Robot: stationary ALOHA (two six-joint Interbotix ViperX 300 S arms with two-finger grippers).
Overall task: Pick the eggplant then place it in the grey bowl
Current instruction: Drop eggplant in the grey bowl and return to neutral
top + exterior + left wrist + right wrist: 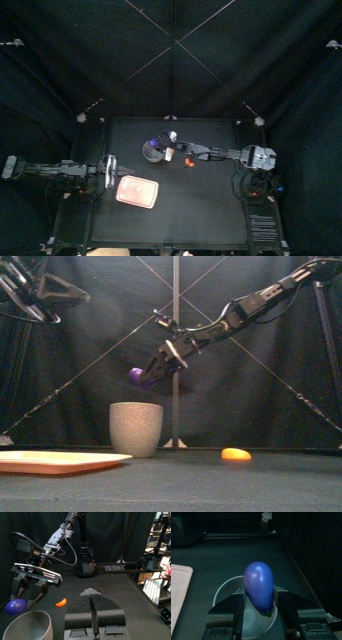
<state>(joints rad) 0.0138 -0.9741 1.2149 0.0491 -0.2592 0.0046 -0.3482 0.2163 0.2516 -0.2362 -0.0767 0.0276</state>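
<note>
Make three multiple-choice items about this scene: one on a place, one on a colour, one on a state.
1. Where is the eggplant?
A. in the air above the cup
B. inside the cup
C. lying on the table

2. What colour is the small toy lying on the table, right of the cup in the front view?
A. green
B. orange
C. white

3. What is the state of the right gripper?
A. open and empty
B. shut on the eggplant
C. lying on the table

Answers:
1. A: the front view shows the eggplant in the air over the cup's mouth.
2. B: the toy is orange in both the front and top views.
3. B: the right wrist view shows both jaws pressed against the eggplant's sides.
</note>
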